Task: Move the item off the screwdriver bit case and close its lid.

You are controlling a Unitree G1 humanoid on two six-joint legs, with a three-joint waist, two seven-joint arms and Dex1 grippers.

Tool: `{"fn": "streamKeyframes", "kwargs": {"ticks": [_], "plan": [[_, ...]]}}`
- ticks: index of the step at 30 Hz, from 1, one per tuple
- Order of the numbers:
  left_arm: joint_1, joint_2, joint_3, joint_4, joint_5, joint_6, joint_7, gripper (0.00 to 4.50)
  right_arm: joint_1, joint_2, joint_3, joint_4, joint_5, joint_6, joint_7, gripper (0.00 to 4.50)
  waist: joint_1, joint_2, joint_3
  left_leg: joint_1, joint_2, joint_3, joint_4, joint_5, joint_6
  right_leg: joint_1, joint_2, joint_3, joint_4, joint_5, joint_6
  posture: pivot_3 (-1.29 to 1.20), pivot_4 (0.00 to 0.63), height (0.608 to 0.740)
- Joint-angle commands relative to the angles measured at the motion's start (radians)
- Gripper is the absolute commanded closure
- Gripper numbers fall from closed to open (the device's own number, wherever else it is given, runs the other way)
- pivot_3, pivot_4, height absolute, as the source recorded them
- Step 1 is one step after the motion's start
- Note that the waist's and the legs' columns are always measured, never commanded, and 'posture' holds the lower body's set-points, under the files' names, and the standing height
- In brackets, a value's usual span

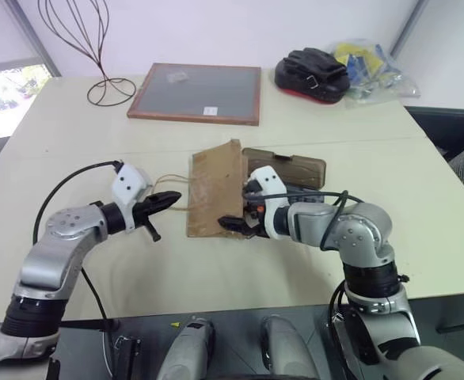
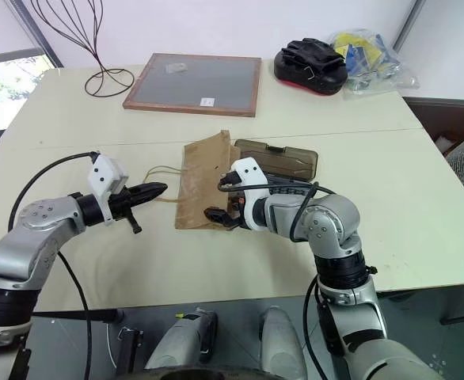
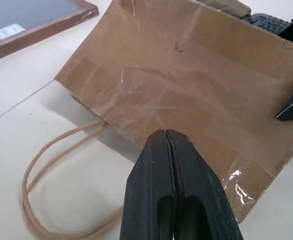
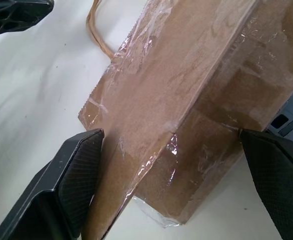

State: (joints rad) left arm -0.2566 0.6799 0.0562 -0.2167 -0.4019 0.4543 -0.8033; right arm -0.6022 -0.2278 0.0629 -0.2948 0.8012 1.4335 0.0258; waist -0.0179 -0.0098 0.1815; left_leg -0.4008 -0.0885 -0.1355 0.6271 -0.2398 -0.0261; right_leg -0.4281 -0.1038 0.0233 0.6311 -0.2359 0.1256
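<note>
A pale surface carries everything; one bag lies half over one case, hiding its tray, so the lid cannot drop until the bag goes; the right claw is spread wide astride the bag's end, likely to pinch it; the left claw, pressed together, waits by two string handles.
</note>
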Motion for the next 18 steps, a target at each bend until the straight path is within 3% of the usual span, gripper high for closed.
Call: {"fn": "streamKeyframes", "kwargs": {"ticks": [1, 3, 6, 7, 10, 18], "plan": [[-0.015, -0.004, 0.013, -0.009, 0.005, -0.023, 0.000, 4.50, -0.009, 0.010, -0.033, -0.044, -0.017, -0.006, 0.014, 0.01, 0.000, 0.000, 0.000, 0.000, 0.000, 0.000, 0.000, 0.000, 0.000, 0.000, 0.000, 0.000, 0.000, 0.000, 0.000, 0.00, 0.150, 0.734], [-0.021, -0.008, 0.009, -0.004, 0.007, -0.026, -0.002, 4.50, -0.017, 0.011, -0.041, -0.046, -0.026, -0.007, 0.021, 0.01, 0.001, 0.000, 0.000, 0.000, 0.000, 0.000, 0.000, 0.000, 0.000, 0.000, 0.000, 0.000, 0.000, 0.000, 0.000, 0.00, 0.150, 0.734], [-0.033, -0.014, 0.002, 0.008, 0.011, -0.032, -0.005, 4.50, -0.022, 0.001, -0.032, -0.055, -0.049, -0.019, 0.037, 0.83, 0.000, 0.000, 0.000, 0.000, 0.000, 0.000, 0.000, 0.000, 0.000, 0.000, 0.000, 0.000, 0.000, 0.000, 0.000, 0.00, 0.150, 0.734], [-0.036, -0.016, 0.001, 0.011, 0.012, -0.034, -0.006, 4.50, -0.022, -0.001, -0.029, -0.058, -0.055, -0.021, 0.042, 0.83, 0.000, 0.000, 0.000, 0.000, 0.000, 0.000, 0.000, 0.000, 0.000, 0.000, 0.000, 0.000, 0.000, 0.000, 0.000, 0.00, 0.150, 0.734], [-0.046, -0.021, -0.004, 0.020, 0.017, -0.039, -0.010, 4.50, -0.020, -0.008, -0.016, -0.060, -0.079, -0.027, 0.057, 0.02, 0.000, 0.000, 0.000, 0.000, 0.000, 0.000, 0.000, 0.000, 0.000, 0.000, 0.000, 0.000, 0.000, 0.000, 0.000, 0.00, 0.150, 0.734], [-0.047, -0.029, -0.003, 0.021, 0.025, -0.041, -0.019, 4.50, -0.018, 0.001, -0.016, -0.069, -0.104, -0.024, 0.092, 0.02, 0.000, 0.000, 0.000, 0.000, 0.000, 0.000, 0.000, 0.000, 0.000, 0.000, 0.000, 0.000, 0.000, 0.000, 0.000, 0.00, 0.150, 0.734]]}}
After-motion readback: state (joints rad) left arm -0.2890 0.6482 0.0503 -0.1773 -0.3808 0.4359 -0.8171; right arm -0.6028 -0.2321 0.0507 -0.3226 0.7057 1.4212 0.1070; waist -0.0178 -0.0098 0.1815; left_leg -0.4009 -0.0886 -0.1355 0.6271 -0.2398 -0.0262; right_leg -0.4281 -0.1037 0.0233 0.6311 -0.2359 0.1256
